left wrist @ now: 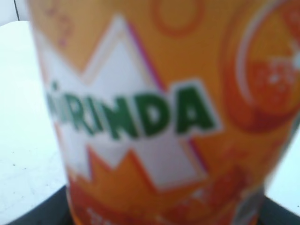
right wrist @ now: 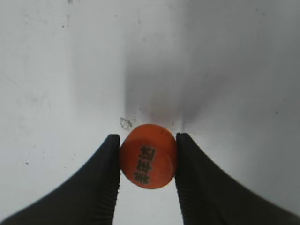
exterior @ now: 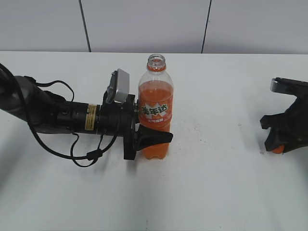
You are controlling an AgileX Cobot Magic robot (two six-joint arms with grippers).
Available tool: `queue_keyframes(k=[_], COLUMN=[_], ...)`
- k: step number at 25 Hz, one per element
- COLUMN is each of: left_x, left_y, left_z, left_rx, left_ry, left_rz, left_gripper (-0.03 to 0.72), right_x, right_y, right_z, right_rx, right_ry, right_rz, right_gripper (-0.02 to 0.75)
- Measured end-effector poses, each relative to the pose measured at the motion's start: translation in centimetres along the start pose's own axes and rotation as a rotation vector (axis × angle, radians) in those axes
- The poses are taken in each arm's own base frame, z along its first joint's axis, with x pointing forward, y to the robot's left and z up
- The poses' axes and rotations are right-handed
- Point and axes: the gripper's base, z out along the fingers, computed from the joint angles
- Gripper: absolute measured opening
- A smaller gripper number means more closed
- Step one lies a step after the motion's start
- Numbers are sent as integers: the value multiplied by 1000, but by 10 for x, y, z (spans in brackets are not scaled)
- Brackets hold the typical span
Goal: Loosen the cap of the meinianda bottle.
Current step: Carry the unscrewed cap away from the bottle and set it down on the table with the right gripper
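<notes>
The meinianda bottle (exterior: 155, 108) stands upright mid-table, with orange drink, an orange label, and an open mouth without its cap. My left gripper (exterior: 149, 139) is shut on the bottle's lower body from the left; in the left wrist view the blurred label (left wrist: 154, 112) fills the frame and hides the fingertips. The small orange cap (right wrist: 148, 155), with dark characters on top, sits between the two black fingers of my right gripper (right wrist: 147, 157), which is shut on it close over the white table. In the exterior view the right gripper (exterior: 281, 144) is at the far right, with the cap's orange (exterior: 277, 149) at its tip.
The white table (exterior: 216, 183) spreads around both arms. A grey panelled wall (exterior: 144, 24) stands behind its far edge. The left arm's black cable (exterior: 72, 151) loops onto the table in front of the arm.
</notes>
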Motion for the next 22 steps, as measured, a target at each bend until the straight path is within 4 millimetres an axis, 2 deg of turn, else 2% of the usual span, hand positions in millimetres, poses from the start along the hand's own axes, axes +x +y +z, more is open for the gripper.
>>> queue_keyframes(k=[6, 8, 11, 13, 18, 22], left_x=[0, 0, 0, 0, 0, 0], left_y=[0, 0, 0, 0, 0, 0], left_z=[0, 0, 0, 0, 0, 0], left_rx=[0, 0, 0, 0, 0, 0], left_ry=[0, 0, 0, 0, 0, 0], left_rz=[0, 0, 0, 0, 0, 0], left_gripper=[401, 401, 401, 401, 401, 401], right_x=[2, 3, 4, 4, 0, -16], right_y=[-1, 0, 0, 0, 2, 8], right_z=[3, 3, 3, 3, -2, -21], right_rx=[-1, -3, -6, -8, -29, -64], right_ry=[23, 33, 48, 54, 77, 54], right_rz=[-2, -3, -3, -3, 1, 1], right_gripper=[283, 337, 472, 519, 543, 539])
